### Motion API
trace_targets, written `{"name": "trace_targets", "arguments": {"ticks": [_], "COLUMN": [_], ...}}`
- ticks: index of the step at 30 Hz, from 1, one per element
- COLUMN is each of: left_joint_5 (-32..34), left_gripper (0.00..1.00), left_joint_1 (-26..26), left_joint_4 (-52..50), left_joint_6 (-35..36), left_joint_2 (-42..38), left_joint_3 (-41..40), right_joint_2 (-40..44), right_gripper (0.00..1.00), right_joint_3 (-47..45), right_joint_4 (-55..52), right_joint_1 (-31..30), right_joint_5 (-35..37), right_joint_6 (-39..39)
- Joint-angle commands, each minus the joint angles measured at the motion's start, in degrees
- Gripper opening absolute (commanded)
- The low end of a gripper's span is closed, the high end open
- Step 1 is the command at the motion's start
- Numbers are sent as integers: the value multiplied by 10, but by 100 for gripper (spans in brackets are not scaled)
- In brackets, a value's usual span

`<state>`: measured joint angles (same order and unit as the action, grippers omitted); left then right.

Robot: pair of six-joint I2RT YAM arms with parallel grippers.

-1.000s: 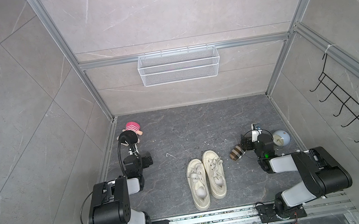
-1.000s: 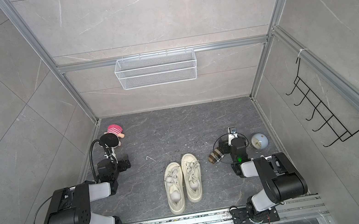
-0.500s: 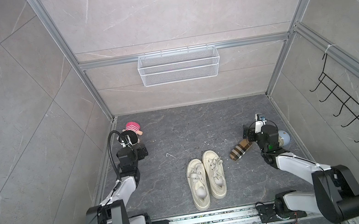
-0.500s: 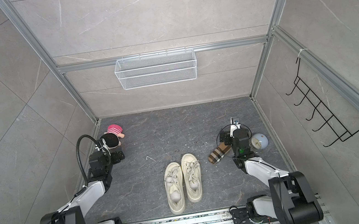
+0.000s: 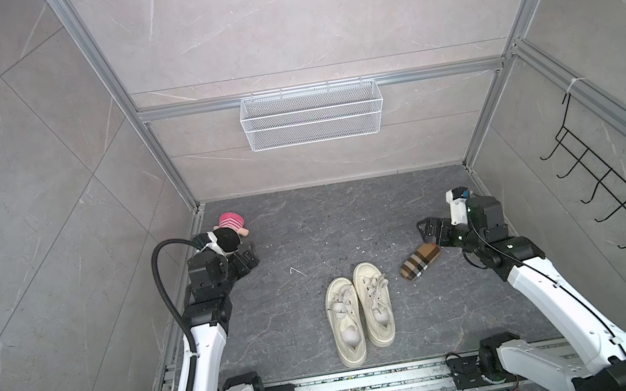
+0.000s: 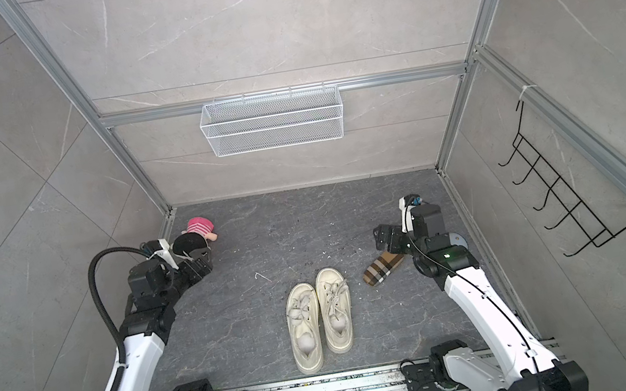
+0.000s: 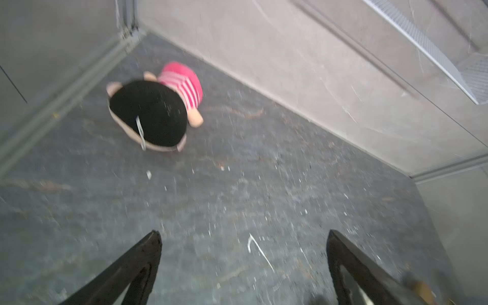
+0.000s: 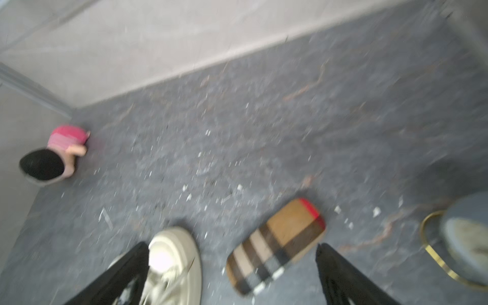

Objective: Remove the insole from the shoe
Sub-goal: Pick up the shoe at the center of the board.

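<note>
- Mid-floor, between the arms: two cream shoes [image 5: 346, 322] side by side; insole [image 5: 351, 336] inside, barely discernible.
- One plaid case [image 5: 420, 261]; one doll [image 5: 229, 230].
- One clock [image 8: 459, 237], cut off.
- Spread wide, empty: left gripper [image 7: 244, 235], right gripper [image 8: 231, 246].

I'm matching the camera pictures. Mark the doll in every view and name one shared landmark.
In a top view: doll in the far corner by the left arm.
In a top view: doll, same corner.
Left wrist: doll ahead of the left gripper.
Right wrist: doll across the floor.
Shared landmark: corner post beside it.
</note>
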<state>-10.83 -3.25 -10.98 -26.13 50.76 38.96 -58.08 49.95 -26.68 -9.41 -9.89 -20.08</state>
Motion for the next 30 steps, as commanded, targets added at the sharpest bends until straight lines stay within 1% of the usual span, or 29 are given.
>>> {"name": "trace_targets", "arguments": {"ticks": [1,6,10,12,15,17,19,22,28,30], "left_joint_5": [-69,-91,-92,-91,-84,-82,-80,-80,-79,-78], "left_gripper": [98,96,96,96,96,96,96,96,96,96], "left_joint_1": [-1,-1,-1,-1,-1,-1,0,0,0,-1], "left_joint_4": [-44,-41,-32,-22,-18,-19,-18,-18,-29,-33], "left_joint_6": [-63,-89,-95,-97,-95,-95,-95,-94,-85,-82], "left_joint_2": [-36,-67,-72,-69,-60,-54,-48,-45,-55,-57], "left_joint_3": [-34,-84,-101,-107,-107,-104,-104,-104,-102,-100], "right_joint_2": [21,10,-18,-44,-105,-151,-196,-247,-297,-309], "right_gripper": [99,97,96,96,97,97,96,94,84,78], "right_joint_3": [10,35,50,55,71,86,101,118,124,128], "right_joint_4": [-135,-217,-237,-227,-213,-206,-193,-178,-159,-161], "right_joint_1": [-48,-170,-278,-333,-410,-447,-472,-490,-492,-492], "right_joint_5": [-56,-24,24,47,89,118,136,151,182,196], "right_joint_6": [-47,-80,-129,-151,-175,-189,-198,-208,-216,-217]}}
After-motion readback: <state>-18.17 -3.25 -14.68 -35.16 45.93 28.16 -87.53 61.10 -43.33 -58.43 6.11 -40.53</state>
